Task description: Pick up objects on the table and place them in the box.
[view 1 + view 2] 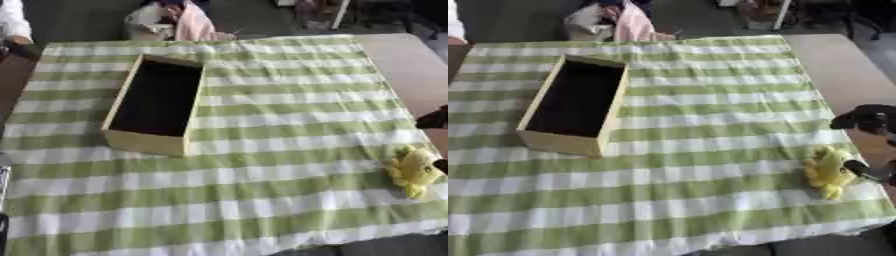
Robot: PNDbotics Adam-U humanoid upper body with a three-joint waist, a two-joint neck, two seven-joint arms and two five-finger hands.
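Right hand (871, 120) enters at the right edge of the right eye view, dark, only partly in frame; a second dark part shows lower, at the toy's right side, looking to touch it or nearly so. The fingers are spread wide. Left hand just shows at the left edge of the left eye view. Yellow plush toy (828, 172) lies on the green-and-white checked cloth (693, 190) just below and slightly left of the upper dark part of the right hand, close by the cloth's right margin. It is compact, with no clear long axis, so it sits neither lengthwise alongside the hand nor across it. The wooden box (560, 141), open and dark inside, nothing visible in it, lies well apart from the hand, far to its left and somewhat beyond it, long side running away from the robot. Judgement: the right hand is plainly the nearer one, and the toy is the only loose object I can make out on the cloth. The coming move turns on closing the short gap downward and leftward onto the toy; after that, a long carry leftward across the cloth to the box.
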